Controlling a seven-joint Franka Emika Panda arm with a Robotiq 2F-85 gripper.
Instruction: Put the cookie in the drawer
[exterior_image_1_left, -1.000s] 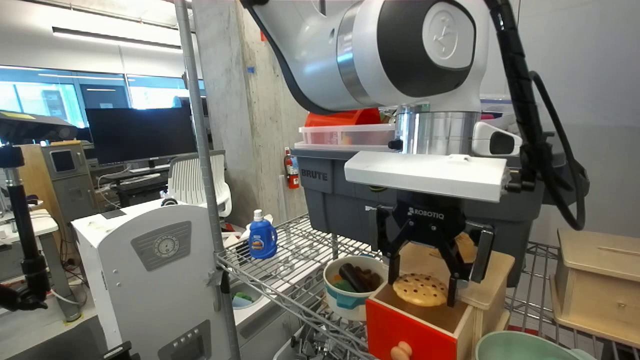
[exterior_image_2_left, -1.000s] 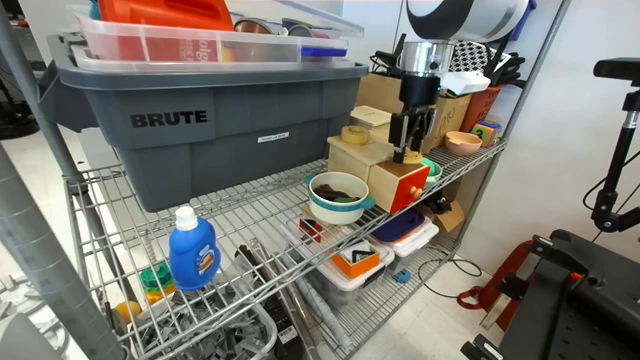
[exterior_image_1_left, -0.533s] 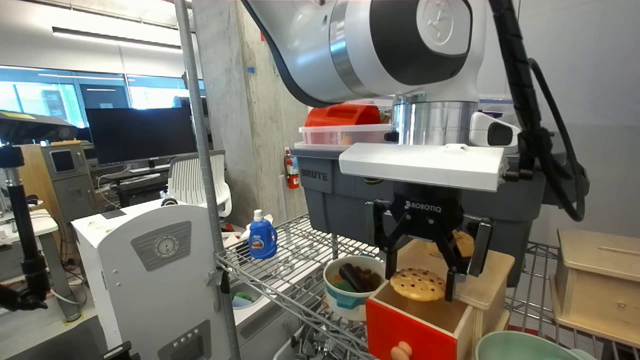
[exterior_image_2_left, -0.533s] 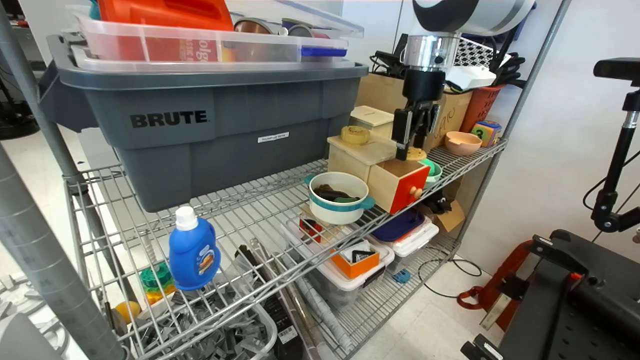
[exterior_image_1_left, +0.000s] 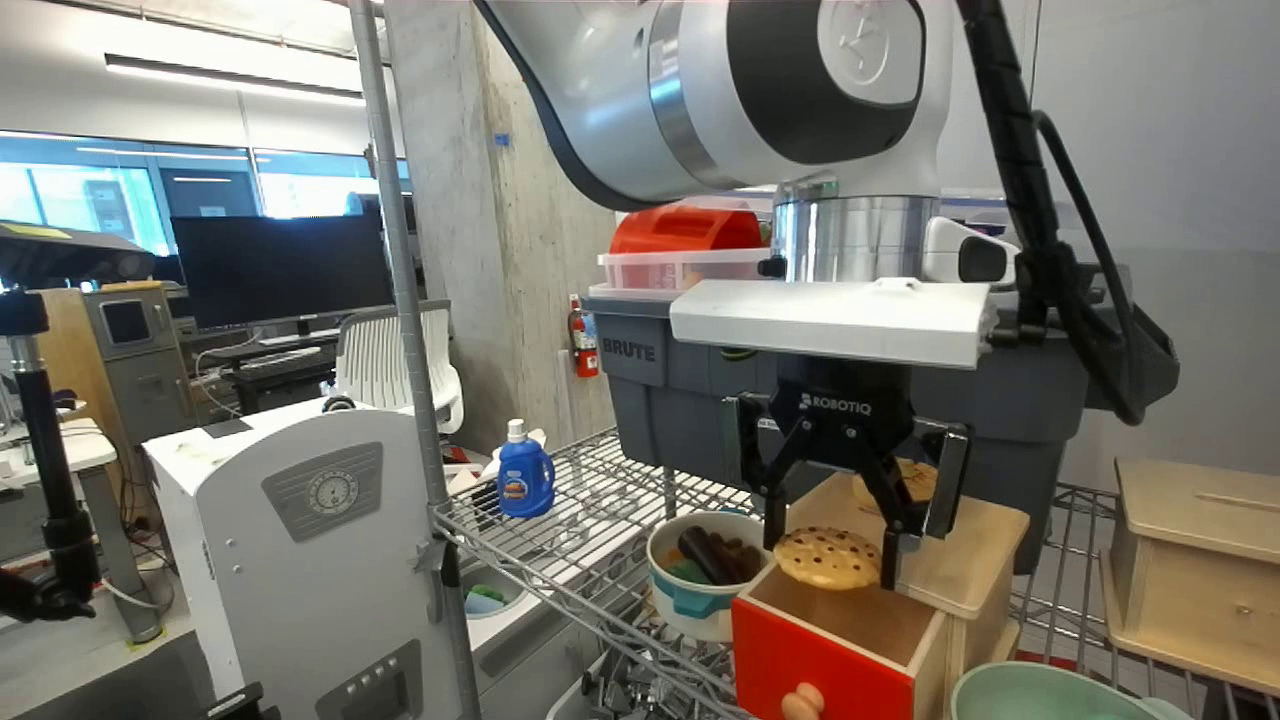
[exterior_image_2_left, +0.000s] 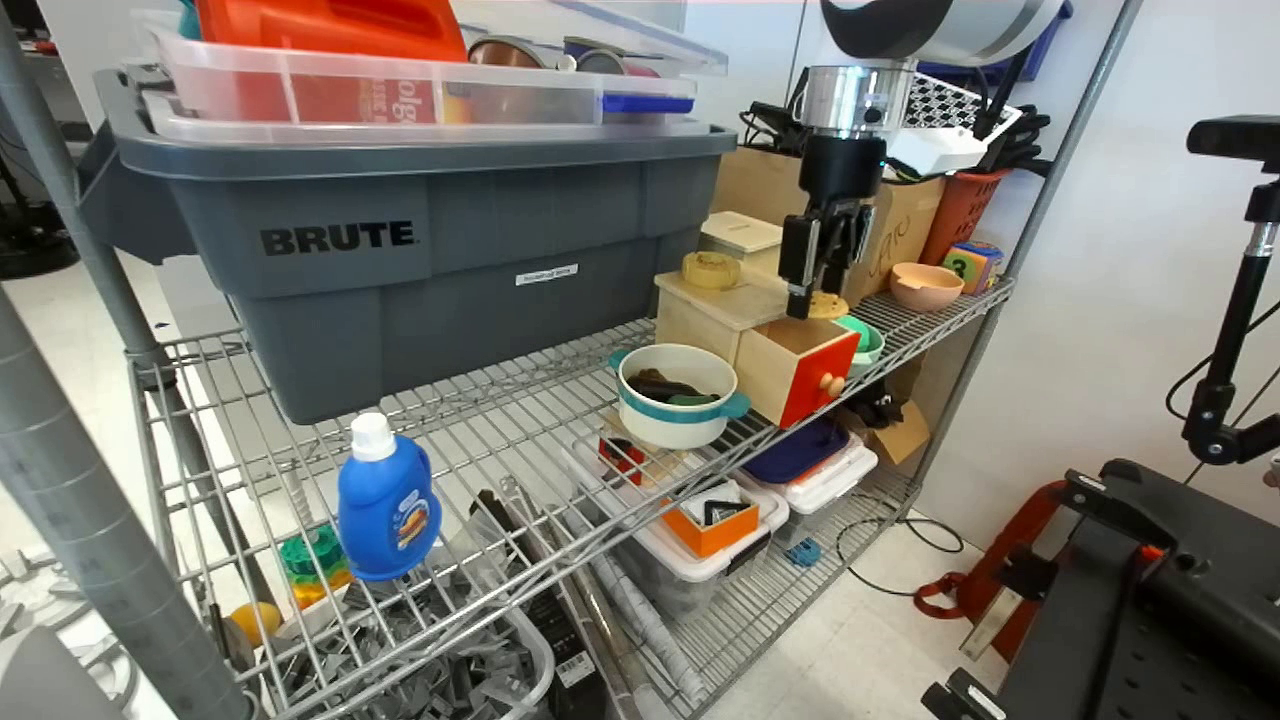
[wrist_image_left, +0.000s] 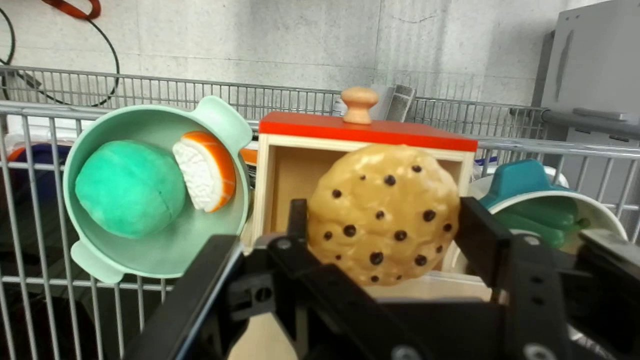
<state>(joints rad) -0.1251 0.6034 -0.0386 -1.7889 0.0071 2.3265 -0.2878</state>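
The cookie (wrist_image_left: 384, 220), a tan disc with dark spots, is between the two fingers of my gripper (wrist_image_left: 382, 206), which touch its opposite edges. In both exterior views the cookie (exterior_image_1_left: 828, 560) (exterior_image_2_left: 828, 307) hangs just above the open drawer. The drawer (exterior_image_1_left: 820, 655) has a red front and a pale round knob and is pulled out of its wooden box. In the wrist view the drawer (wrist_image_left: 310, 127) lies behind the cookie, which covers much of its opening. The visible parts of its inside look bare.
A white and teal pot (exterior_image_2_left: 670, 425) stands beside the drawer. A green bowl (wrist_image_left: 162, 267) with toy food is on its other side. A yellow ring-shaped piece (exterior_image_2_left: 711, 270) lies on the wooden box. A grey tote (exterior_image_2_left: 450, 220) stands on the wire shelf.
My gripper has risen slightly with the cookie and shifted a little to the left in an exterior view. It stays closed on the cookie. The drawer has not moved.
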